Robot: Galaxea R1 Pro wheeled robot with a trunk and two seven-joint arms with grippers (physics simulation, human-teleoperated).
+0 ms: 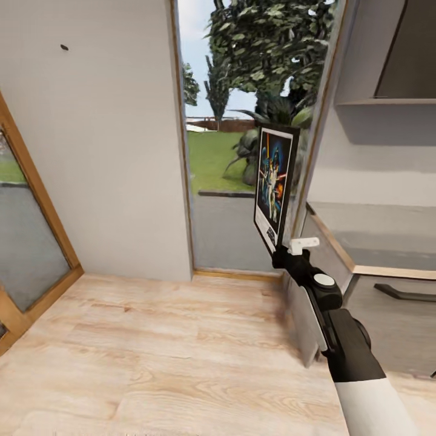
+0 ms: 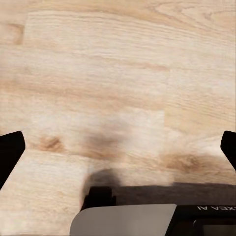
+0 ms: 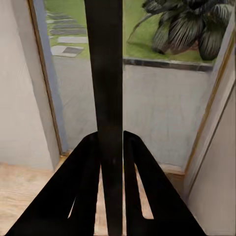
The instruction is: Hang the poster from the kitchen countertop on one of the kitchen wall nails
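Right jaws [image 1: 283,249] clamp one poster [image 1: 274,181] upright; left jaws [image 2: 118,142] spread wide — one wall nail [image 1: 64,47].

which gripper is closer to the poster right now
Right. The right gripper is clamped on the poster's lower edge, holding it upright in front of the window. The left gripper hangs open over the wooden floor, apart from the poster.

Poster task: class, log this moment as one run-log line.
stage: carrying | right end effector: shut on poster, upright | left end effector: open | wall nail: bare
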